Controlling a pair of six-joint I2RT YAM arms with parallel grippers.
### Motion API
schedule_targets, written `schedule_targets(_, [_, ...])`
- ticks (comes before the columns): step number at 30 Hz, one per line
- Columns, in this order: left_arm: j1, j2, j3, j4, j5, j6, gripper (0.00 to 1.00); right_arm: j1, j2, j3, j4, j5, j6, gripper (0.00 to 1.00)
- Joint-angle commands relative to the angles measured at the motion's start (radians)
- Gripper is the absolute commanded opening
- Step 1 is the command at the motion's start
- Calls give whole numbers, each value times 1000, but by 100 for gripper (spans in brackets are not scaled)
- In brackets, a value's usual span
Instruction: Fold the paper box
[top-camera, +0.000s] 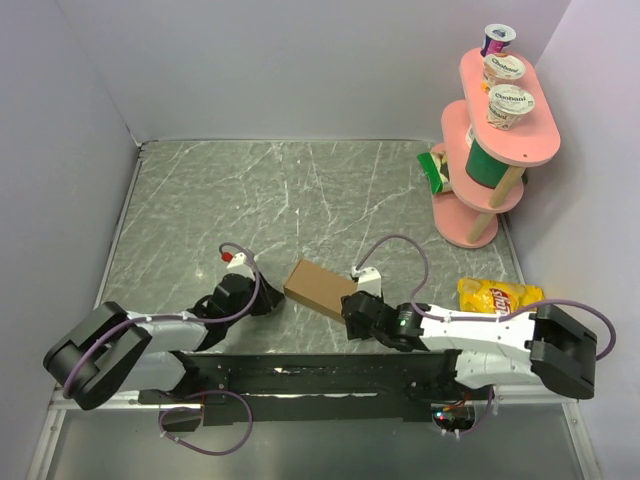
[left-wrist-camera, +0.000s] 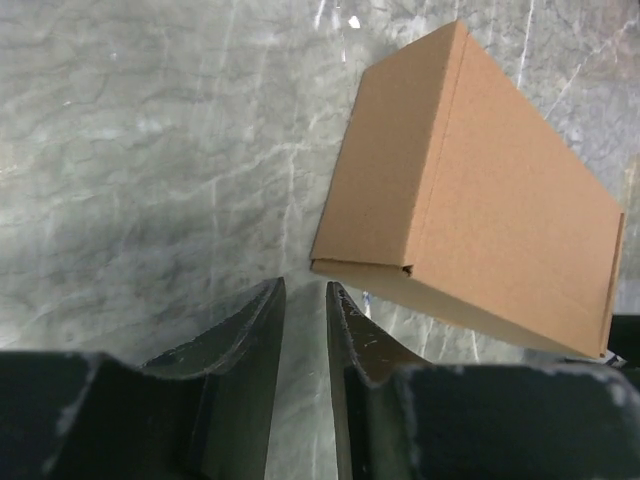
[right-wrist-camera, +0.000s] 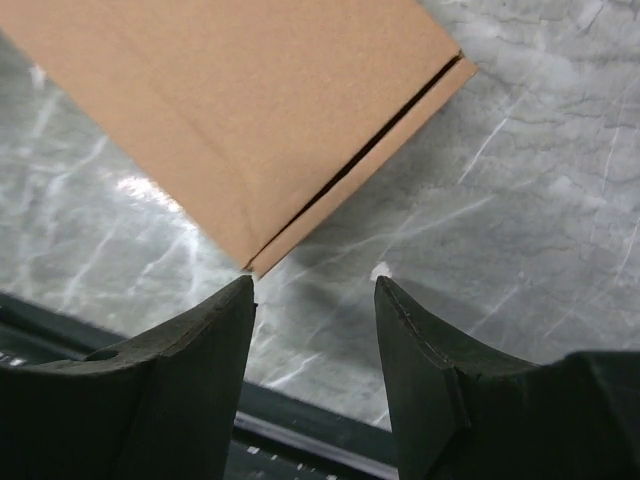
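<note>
The paper box is a plain brown cardboard mailer, folded shut, lying on the marble table near the front between the two arms. It fills the upper right of the left wrist view and the top of the right wrist view. My left gripper sits just left of the box, its jaws a narrow gap apart and empty. My right gripper sits at the box's right near corner, open and empty, its left fingertip just below the box corner.
A pink three-tier stand with yogurt cups and a green can stands at the back right. A green packet lies beside it. A yellow chip bag lies by the right arm. Grey walls enclose the table.
</note>
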Motion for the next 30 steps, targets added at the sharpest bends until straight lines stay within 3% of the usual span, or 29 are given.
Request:
schedule_targets(1, [-10, 39, 42, -31, -8, -13, 31, -68, 52, 11, 85, -10, -87, 59])
schedule_targets(10, [7, 39, 105, -49, -25, 20, 37, -205, 224, 51, 393, -85, -297, 59])
schedule_targets(16, [118, 113, 148, -14, 21, 82, 37, -326, 407, 195, 513, -174, -420, 59])
schedule_targets(22, [200, 170, 221, -3, 69, 177, 38, -378, 548, 364, 531, -218, -496, 59])
schedule_targets(25, [211, 171, 251, -20, 84, 192, 40, -381, 536, 383, 535, -223, -515, 59])
schedule_targets(28, [212, 78, 202, -3, 75, 198, 50, -381, 447, 343, 534, -202, -534, 64])
schedule_targets(30, [212, -43, 139, 0, 55, 200, 72, -383, 351, 278, 560, -199, -563, 75])
